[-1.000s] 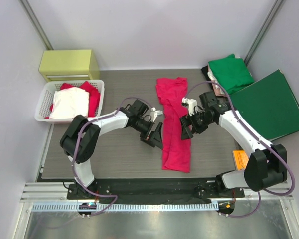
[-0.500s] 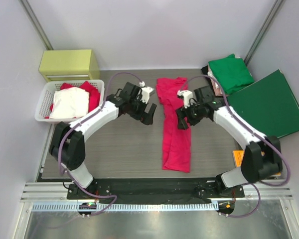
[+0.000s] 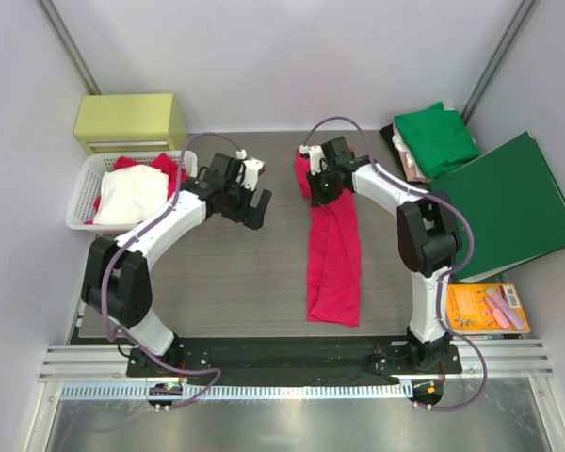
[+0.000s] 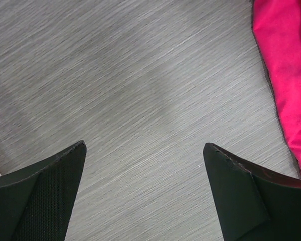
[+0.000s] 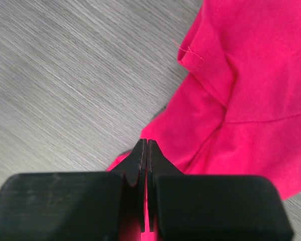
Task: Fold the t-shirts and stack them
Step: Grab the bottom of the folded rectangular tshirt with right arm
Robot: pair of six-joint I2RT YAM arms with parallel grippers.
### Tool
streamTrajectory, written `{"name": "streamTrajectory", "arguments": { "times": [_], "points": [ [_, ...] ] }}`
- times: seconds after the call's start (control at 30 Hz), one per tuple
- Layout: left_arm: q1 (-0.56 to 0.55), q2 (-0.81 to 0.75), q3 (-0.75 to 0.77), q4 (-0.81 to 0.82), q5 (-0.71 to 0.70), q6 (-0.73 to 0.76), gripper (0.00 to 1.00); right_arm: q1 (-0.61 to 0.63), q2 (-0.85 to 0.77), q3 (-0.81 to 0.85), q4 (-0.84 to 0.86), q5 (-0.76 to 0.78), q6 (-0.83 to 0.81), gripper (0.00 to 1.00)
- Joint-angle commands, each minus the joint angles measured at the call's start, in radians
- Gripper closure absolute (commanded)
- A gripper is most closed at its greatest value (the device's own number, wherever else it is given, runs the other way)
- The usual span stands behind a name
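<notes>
A bright pinkish-red t-shirt (image 3: 334, 254) lies as a long strip down the middle of the table, bunched at its far end. My right gripper (image 3: 322, 190) sits at that far end, by the shirt's left edge. In the right wrist view the right gripper (image 5: 147, 142) is shut on a fold of the red t-shirt (image 5: 241, 90), and cloth shows between its fingers. My left gripper (image 3: 257, 211) hovers open over bare table to the shirt's left. In the left wrist view the left gripper (image 4: 144, 148) holds nothing, and the shirt's edge (image 4: 288, 75) lies at the right. A folded green t-shirt (image 3: 438, 137) rests on a pale beige-pink one (image 3: 410, 168) at the back right.
A dark-green folder (image 3: 508, 202) lies at the right, with an orange packet (image 3: 485, 306) in front of it. A white basket (image 3: 80, 212) holding red and white cloth stands at the left. Behind it is a yellow-green box (image 3: 130, 121).
My right gripper has moved to the shirt's far end and shut on its edge. My left gripper, still open, has drawn back and to the left, away from the shirt.
</notes>
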Motion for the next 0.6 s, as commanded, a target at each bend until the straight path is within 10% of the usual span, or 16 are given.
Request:
{"name": "streamTrajectory", "arguments": {
  "times": [0.0, 0.57],
  "points": [
    [0.014, -0.045, 0.004, 0.007, 0.005, 0.007, 0.0, 0.028, 0.029, 0.032, 0.023, 0.028, 0.011, 0.99],
    [0.04, -0.1, -0.056, 0.021, 0.023, 0.004, 0.0, 0.042, 0.343, 0.311, 0.027, 0.095, -0.011, 0.99]
  ]
}}
